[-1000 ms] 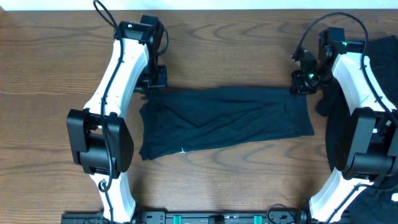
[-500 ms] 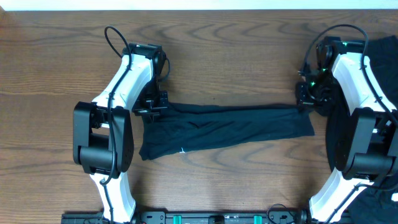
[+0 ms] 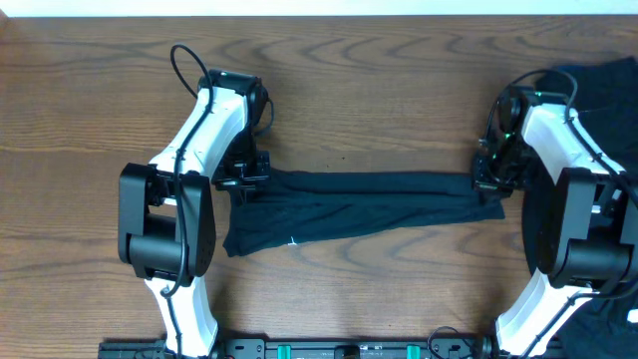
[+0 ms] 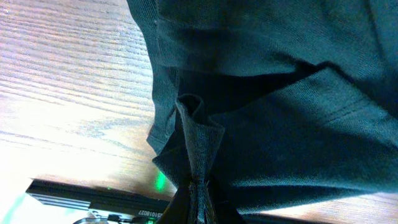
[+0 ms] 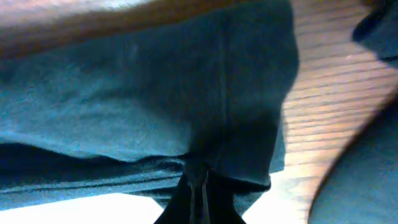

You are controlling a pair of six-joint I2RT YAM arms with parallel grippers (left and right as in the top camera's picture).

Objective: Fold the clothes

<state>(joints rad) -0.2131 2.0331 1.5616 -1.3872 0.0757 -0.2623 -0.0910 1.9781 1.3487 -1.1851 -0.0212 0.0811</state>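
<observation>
- Desk: wood-grain, fills the overhead frame.
- T-shirt: dark, frame centre, a long folded band lying on the desk.
- Other dark clothes: upper right corner.
- Left tool: clamped tight on the T-shirt's upper left edge.
- Right tool: clamped tight on its upper right edge.

T-shirt: soft, matt, fine-knit cloth. Bench: grained wood, faint sheen. My arm shells: smooth glossy plastic.

Brown wood-grain table, pale strip along far edge, bright glare
</observation>
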